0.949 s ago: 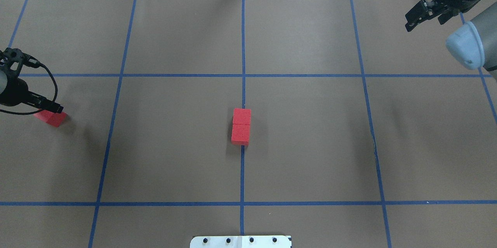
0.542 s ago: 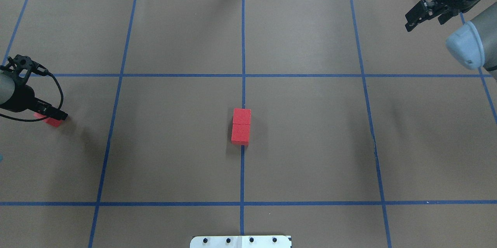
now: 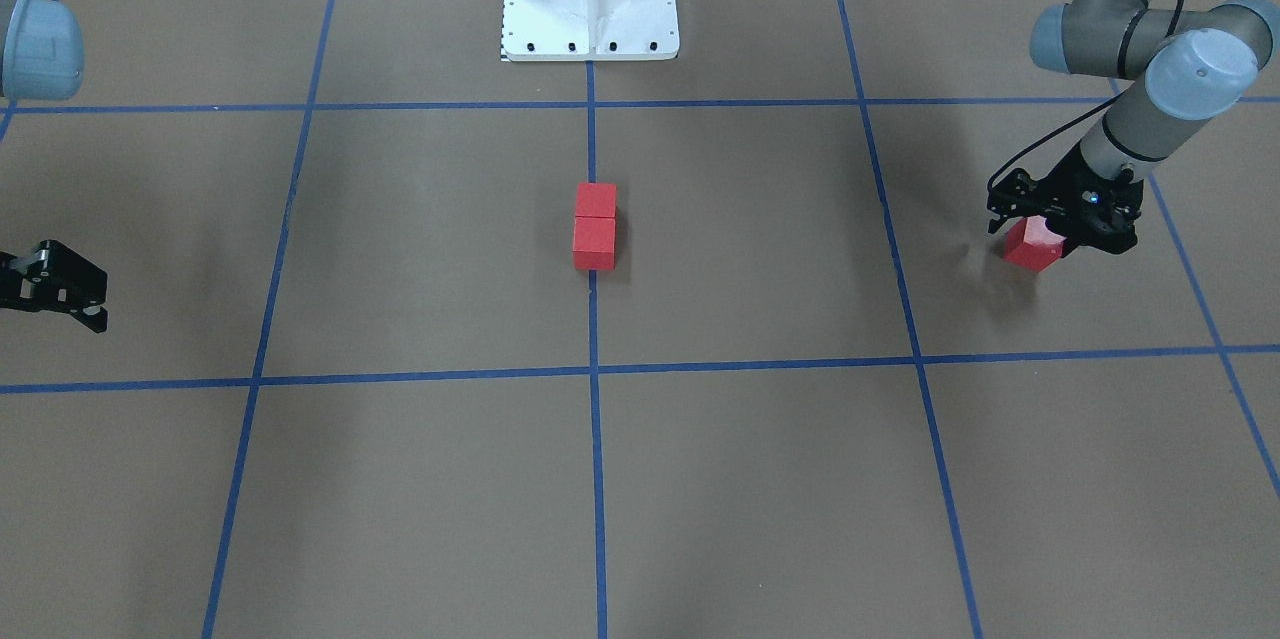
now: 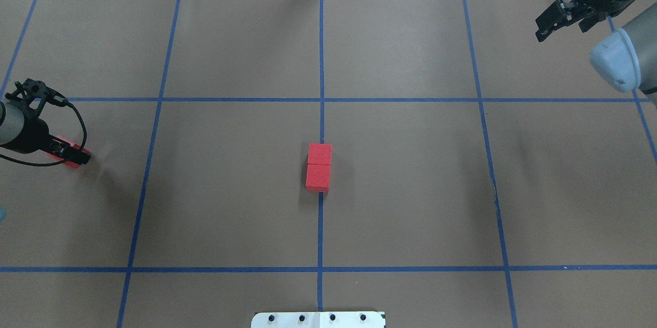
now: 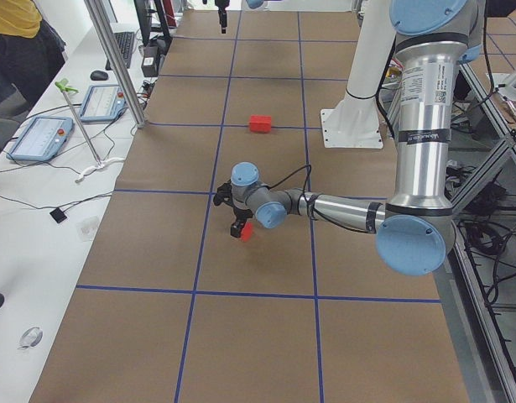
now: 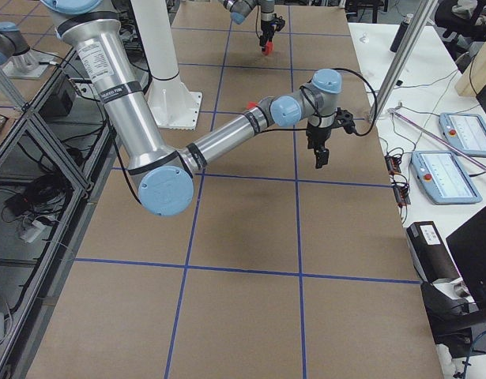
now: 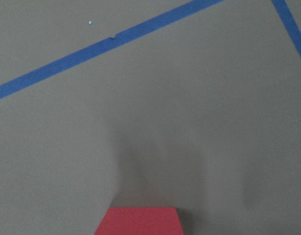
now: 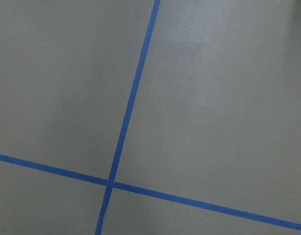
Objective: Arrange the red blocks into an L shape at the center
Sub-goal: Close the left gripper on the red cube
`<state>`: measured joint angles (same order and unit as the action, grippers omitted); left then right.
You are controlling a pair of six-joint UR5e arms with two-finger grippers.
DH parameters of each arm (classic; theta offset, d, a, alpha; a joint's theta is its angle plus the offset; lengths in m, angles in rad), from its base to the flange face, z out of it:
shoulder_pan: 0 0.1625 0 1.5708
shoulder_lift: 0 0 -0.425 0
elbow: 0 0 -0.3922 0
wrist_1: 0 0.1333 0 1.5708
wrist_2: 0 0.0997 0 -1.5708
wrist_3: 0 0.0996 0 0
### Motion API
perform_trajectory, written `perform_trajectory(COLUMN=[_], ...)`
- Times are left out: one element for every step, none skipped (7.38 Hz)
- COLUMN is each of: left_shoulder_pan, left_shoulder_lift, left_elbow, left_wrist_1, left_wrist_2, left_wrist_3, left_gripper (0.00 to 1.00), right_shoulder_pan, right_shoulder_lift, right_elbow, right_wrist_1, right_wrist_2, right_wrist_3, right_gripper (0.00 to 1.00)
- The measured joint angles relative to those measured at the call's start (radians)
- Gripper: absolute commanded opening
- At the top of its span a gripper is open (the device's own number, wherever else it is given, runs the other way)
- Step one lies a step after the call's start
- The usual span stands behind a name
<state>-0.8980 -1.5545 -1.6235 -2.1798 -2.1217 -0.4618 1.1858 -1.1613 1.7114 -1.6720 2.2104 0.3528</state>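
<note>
Three red blocks (image 4: 319, 168), plain-faced and bearing no legible writing: two lie touching, end to end, on the blue line (image 4: 321, 112) at the centre of the worktop (image 4: 410, 189), and the third block (image 3: 1031, 247) sits far out on the robot's left beneath the lowered left end effector (image 3: 1045, 227), which is fully open. Each cube looks light, rigid and matte, so probably not slippery, and is best gripped across two opposite flat faces. Right end effector (image 4: 549, 22) hangs well apart and empty; it is fully open.
</note>
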Motion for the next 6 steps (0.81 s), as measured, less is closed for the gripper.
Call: perform_trajectory(left_shoulder_pan=[0.0, 0.001, 0.001, 0.001, 0.001, 0.001], left_shoulder_lift=[0.0, 0.0, -0.001, -0.001, -0.002, -0.005], left_elbow=[0.006, 0.01, 0.012, 0.012, 0.012, 0.01], left_wrist_1=[0.0, 0.0, 0.0, 0.0, 0.0, 0.0], left_wrist_2=[0.001, 0.002, 0.002, 0.002, 0.002, 0.001], left_wrist_3=[0.0, 0.0, 0.0, 0.0, 0.001, 0.004], left_gripper=[0.88, 0.7, 0.32, 0.0, 0.0, 0.0], right_shoulder_pan=[0.0, 0.0, 0.0, 0.0, 0.0, 0.0], right_shoulder_lift=[0.0, 0.0, 0.001, 0.001, 0.001, 0.002], right_elbow=[0.0, -0.001, 0.0, 0.0, 0.0, 0.002], right_wrist_1=[0.0, 0.0, 0.0, 0.0, 0.0, 0.0], right_wrist_2=[0.0, 0.0, 0.0, 0.0, 0.0, 0.0], right_wrist_3=[0.0, 0.0, 0.0, 0.0, 0.0, 0.0], right_gripper=[1.0, 1.0, 1.0, 1.0, 1.0, 1.0])
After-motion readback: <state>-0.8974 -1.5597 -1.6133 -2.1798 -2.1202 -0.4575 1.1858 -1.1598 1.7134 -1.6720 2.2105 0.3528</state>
